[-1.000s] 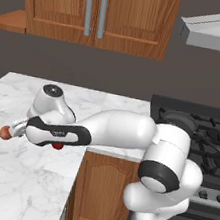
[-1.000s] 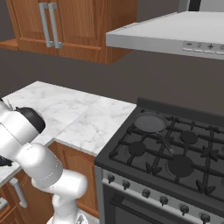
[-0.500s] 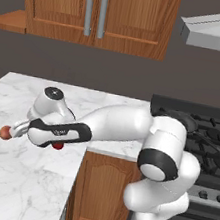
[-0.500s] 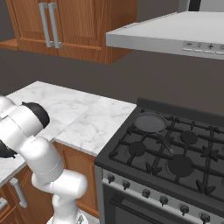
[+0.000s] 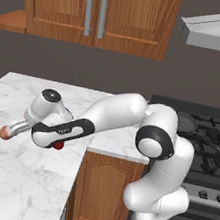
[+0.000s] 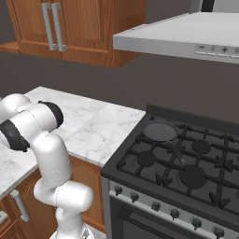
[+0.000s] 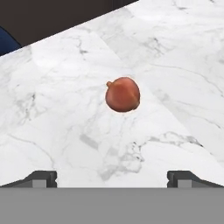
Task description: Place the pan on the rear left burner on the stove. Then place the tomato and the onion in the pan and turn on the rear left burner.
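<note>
The orange-brown onion [image 7: 123, 94] lies on the white marble counter, ahead of my gripper [image 7: 113, 179], whose fingertips [image 7: 41, 178] stand wide apart with nothing between them. From the left base view the gripper [image 5: 13, 129] hovers well above the counter, still short of the onion [image 5: 3, 133], and the dark red tomato [image 5: 58, 145] peeks out from under my forearm. The pan [image 6: 160, 130] sits on the stove [image 6: 140, 175] over the rear left burner, hiding its cap, handle pointing toward the front right. The pan [image 5: 185, 123] also shows behind my elbow.
The marble counter [image 5: 27, 189] runs left of the stove, with its corner edge near the tomato. Dark knobs [image 6: 119, 190] line the silver front panel. Wooden wall cabinets [image 5: 98, 9] and a range hood [image 6: 186, 32] hang overhead.
The elbow and upper arm have swung a little toward the counter. The hand stays high above the counter; onion, tomato and pan have not moved.
</note>
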